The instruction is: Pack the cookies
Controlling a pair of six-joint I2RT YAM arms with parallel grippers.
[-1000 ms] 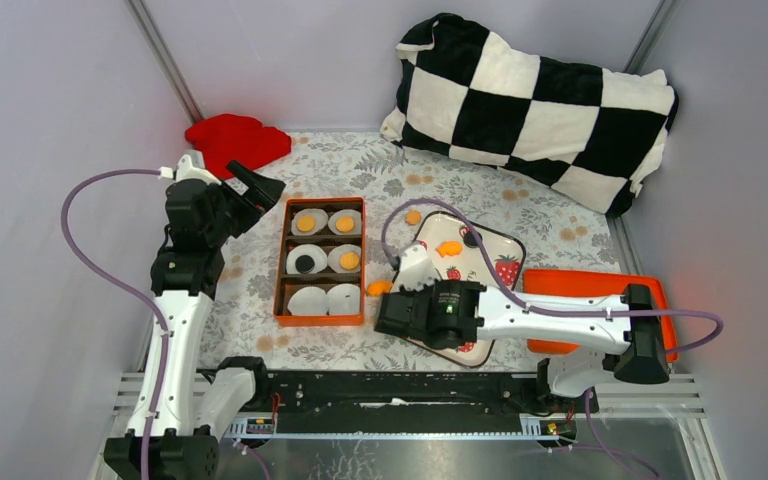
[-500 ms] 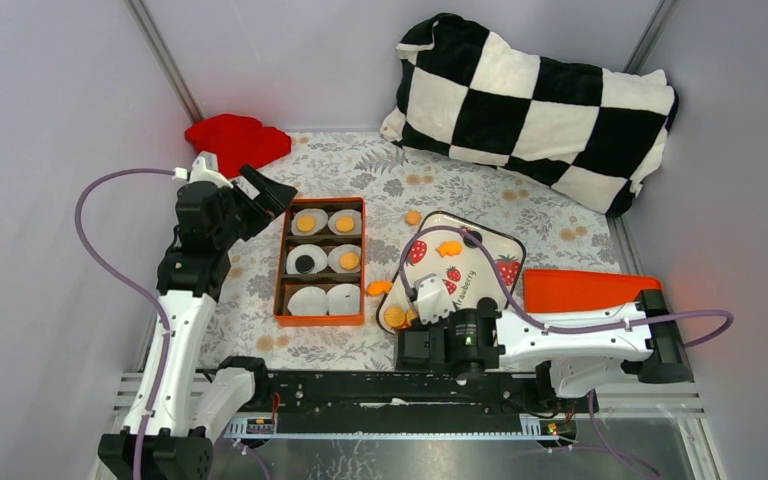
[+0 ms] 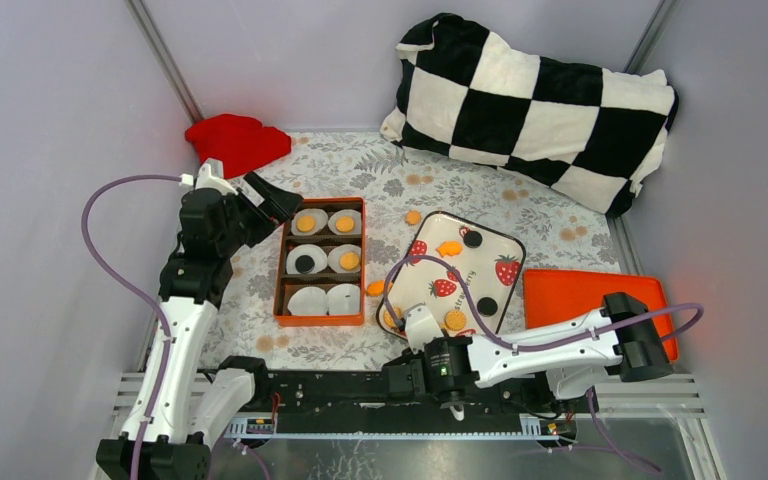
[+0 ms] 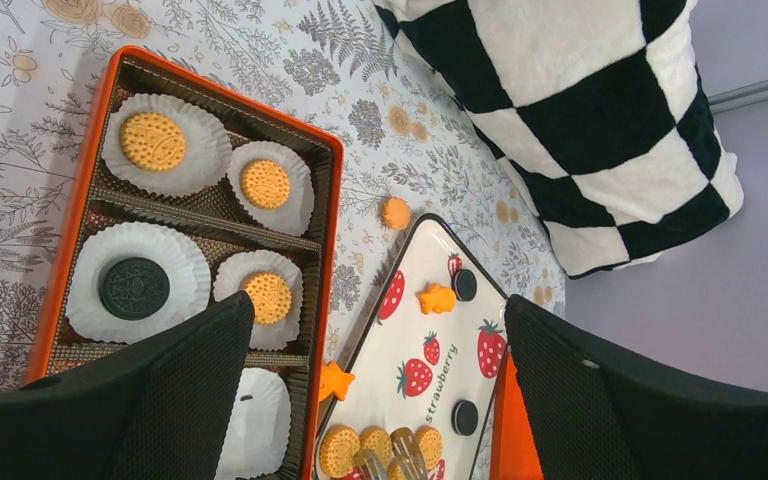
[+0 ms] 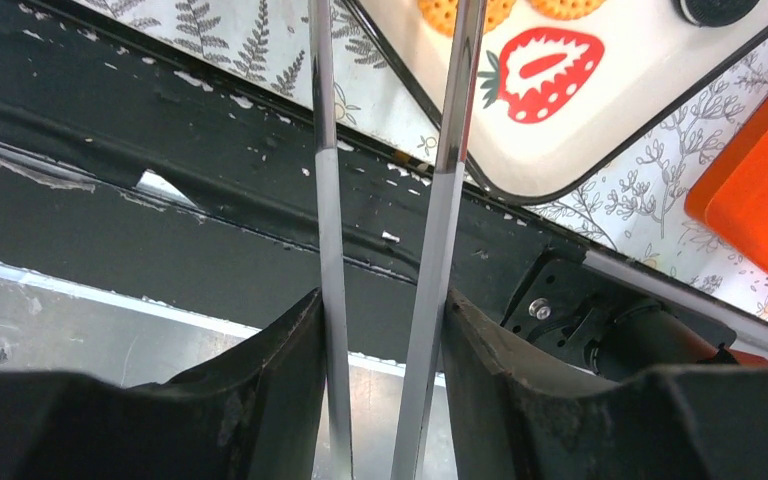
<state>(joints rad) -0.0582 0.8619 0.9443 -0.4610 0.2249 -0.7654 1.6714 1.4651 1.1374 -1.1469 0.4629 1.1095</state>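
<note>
Golden cookies (image 3: pixel 453 320) lie at the near corner of the strawberry tray (image 3: pixel 490 268), with black cookies (image 3: pixel 472 239) farther up. My right gripper (image 3: pixel 418 330) holds metal tongs (image 5: pixel 445 150), whose tips reach the golden cookies (image 5: pixel 455 10). The orange box (image 3: pixel 322 318) holds paper cups: three with golden cookies (image 4: pixel 153 140), one with a black cookie (image 4: pixel 134 288), and empty ones nearest me. My left gripper (image 3: pixel 265 200) is open and empty above the box's far left corner. In its view (image 4: pixel 375 310) the tongs (image 4: pixel 400 462) show over the cookies.
Loose orange cookies lie on the cloth beside the tray (image 3: pixel 377 288) and beyond it (image 3: pixel 413 217). An orange lid (image 3: pixel 580 290) lies right of the tray. A checkered pillow (image 3: pixel 535 105) is at the back right, a red cloth (image 3: pixel 235 140) at the back left.
My right arm has pulled back toward the near edge, uncovering the tray; the tongs now point at its near corner. My left gripper has moved a little to the right.
</note>
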